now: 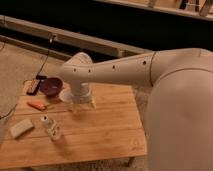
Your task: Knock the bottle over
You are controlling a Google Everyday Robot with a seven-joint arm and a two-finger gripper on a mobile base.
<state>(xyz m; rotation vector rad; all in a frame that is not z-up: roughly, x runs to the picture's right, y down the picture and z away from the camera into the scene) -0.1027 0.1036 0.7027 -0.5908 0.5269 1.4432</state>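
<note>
The small clear-whitish bottle (51,127) with a white cap stands upright on the wooden table (110,135), left of centre toward the front. My gripper (81,104) hangs from the white arm over the table's back middle, above and to the right of the bottle, apart from it. Its fingertips point down well above the tabletop.
A dark bowl (50,86) sits at the table's back left, with an orange marker-like stick (36,105) in front of it. A flat pale block (21,128) lies near the left front edge. A dark object (35,84) lies on the table's back left corner.
</note>
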